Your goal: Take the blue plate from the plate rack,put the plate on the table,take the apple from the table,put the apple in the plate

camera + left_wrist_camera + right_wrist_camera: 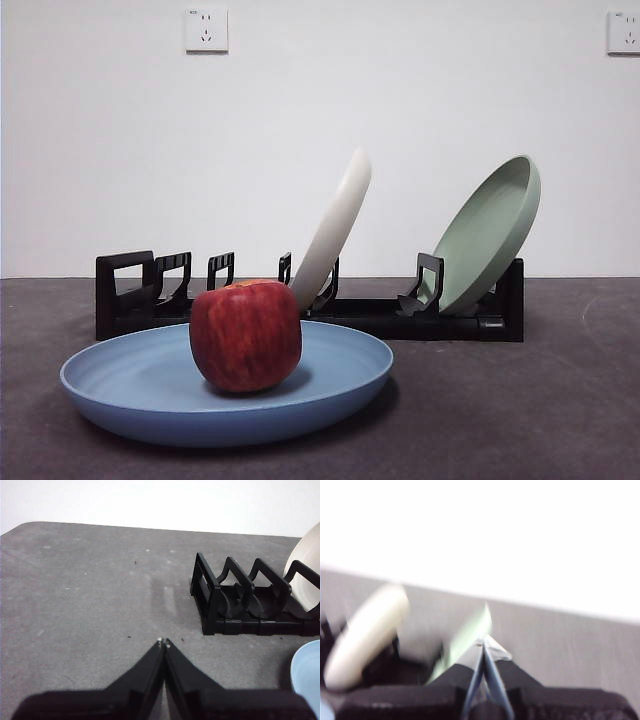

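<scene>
The blue plate (150, 385) lies flat on the dark grey table (520, 410) in front of the plate rack (360, 315). The red apple (246, 335) stands upright in the plate's middle. No gripper shows in the front view. My left gripper (163, 642) is shut and empty above bare table, off the rack's loop end (207, 597); a sliver of the blue plate (307, 677) shows at that view's edge. My right gripper (483, 642) is shut and empty; its view is blurred, with both racked plates beyond it.
A cream-white plate (335, 225) leans in the rack's middle, also seen in the right wrist view (365, 635). A pale green plate (490, 235) leans at the rack's right end, blurred in the right wrist view (467, 632). A white wall stands behind.
</scene>
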`<move>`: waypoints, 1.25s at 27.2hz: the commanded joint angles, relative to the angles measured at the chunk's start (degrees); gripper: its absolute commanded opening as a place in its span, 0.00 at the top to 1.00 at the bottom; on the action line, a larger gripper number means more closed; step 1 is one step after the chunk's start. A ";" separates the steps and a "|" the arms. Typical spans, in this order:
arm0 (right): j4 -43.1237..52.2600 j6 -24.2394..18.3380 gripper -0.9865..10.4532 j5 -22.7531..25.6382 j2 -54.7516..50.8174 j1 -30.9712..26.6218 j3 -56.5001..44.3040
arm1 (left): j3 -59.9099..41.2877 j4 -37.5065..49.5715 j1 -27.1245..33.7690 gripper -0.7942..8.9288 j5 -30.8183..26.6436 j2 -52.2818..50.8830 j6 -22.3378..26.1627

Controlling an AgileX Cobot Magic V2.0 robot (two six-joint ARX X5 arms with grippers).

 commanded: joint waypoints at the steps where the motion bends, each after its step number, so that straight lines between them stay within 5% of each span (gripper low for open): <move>1: 5.53 -0.52 0.91 -6.38 -4.26 -4.76 -6.95 | -0.79 0.13 0.17 0.92 0.37 -0.13 -0.37; 13: 6.14 1.81 0.91 -7.48 -16.66 -9.33 -25.22 | -0.79 0.15 0.17 0.92 0.37 -0.13 -0.39; 34: -2.43 10.32 0.91 -6.14 -21.00 -9.22 -28.72 | -0.79 0.15 0.17 0.92 0.37 -0.13 -0.37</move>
